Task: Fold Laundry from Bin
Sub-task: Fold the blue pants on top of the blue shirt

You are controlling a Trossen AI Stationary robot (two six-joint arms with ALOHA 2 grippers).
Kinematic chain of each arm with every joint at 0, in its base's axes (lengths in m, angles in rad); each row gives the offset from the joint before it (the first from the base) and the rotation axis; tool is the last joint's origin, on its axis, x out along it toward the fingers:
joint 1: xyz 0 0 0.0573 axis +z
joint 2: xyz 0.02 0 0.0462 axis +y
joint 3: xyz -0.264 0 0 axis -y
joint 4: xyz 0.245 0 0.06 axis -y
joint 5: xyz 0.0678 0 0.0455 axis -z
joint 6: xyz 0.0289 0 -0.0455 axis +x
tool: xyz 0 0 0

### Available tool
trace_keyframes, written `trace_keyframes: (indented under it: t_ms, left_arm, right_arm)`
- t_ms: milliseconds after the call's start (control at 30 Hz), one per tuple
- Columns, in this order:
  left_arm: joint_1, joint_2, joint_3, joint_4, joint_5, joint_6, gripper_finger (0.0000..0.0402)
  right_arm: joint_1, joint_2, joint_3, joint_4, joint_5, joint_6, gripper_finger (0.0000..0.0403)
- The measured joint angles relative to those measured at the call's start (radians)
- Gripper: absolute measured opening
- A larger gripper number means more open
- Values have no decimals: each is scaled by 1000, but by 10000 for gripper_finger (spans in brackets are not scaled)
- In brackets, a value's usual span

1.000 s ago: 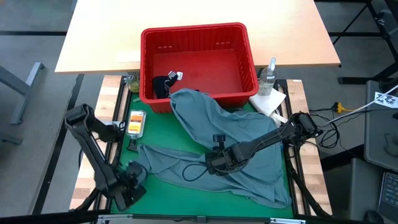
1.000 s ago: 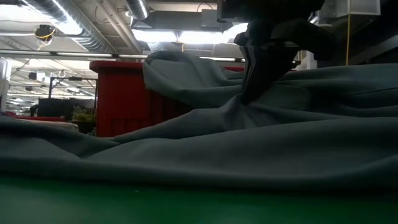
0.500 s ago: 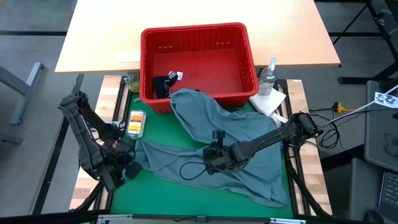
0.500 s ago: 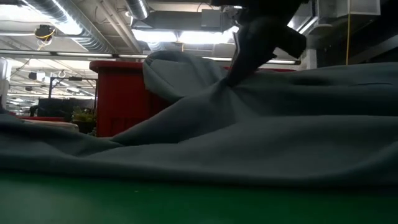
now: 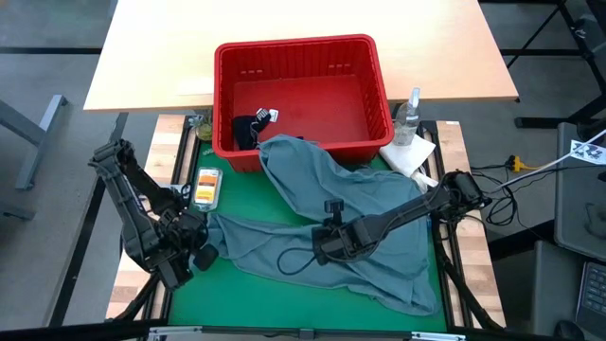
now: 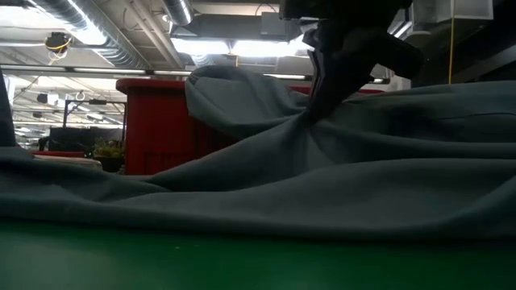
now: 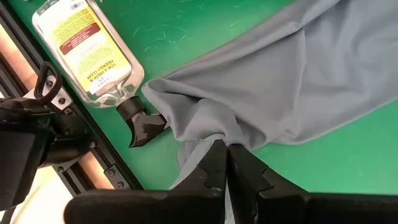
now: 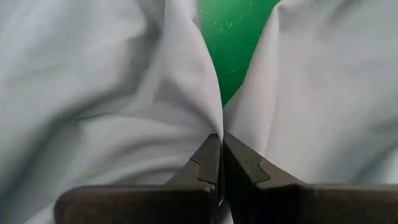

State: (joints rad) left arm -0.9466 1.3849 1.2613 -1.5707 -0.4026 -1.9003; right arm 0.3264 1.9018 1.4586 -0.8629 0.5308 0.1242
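1. Sprawling over the green mat of the worktop, the large grey-blue garment ran from the front rim of the red bin, where one end hung over the edge, down toward the mat's front right corner.
2. The left gripper sat near the mat's left edge, its fingers pressed together on a bunched corner of the grey-blue garment.
3. The right gripper rested at the middle of the mat, its fingers closed on a raised fold of the same garment, with a strip of green showing between two cloth ridges just beyond.
4. In the low view, the cloth rose in a peak to the right gripper, with the bin behind it.
5. A dark navy garment lay inside the bin at its front left corner.
6. A clear flat bottle with a yellow label lay on the mat's left edge, its black cap just beside the pinched cloth.
7. A spray bottle and a white paper towel sat just right of the bin.
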Motion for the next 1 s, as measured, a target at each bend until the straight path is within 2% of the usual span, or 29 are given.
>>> trace_keyframes:
  t_ms: [133,233,467,567,700,1000]
  left_arm:
    - [-5,0,0,0,0,0,0]
    - [-5,2,0,0,0,1,0]
    - [-5,2,0,0,0,24,0]
    - [-5,2,0,0,0,26,0]
    - [-5,2,0,0,0,26,0]
    - [-5,2,-1,0,-1,26,0]
  right_arm:
    - [0,0,0,2,0,0,18]
    - [0,0,0,2,0,0,34]
    - [0,0,0,1,58,-1,119]
    - [-3,0,3,-3,68,0,144]
    - [-6,0,47,-38,56,-4,151]
    - [-6,-1,185,-144,124,-91,150]
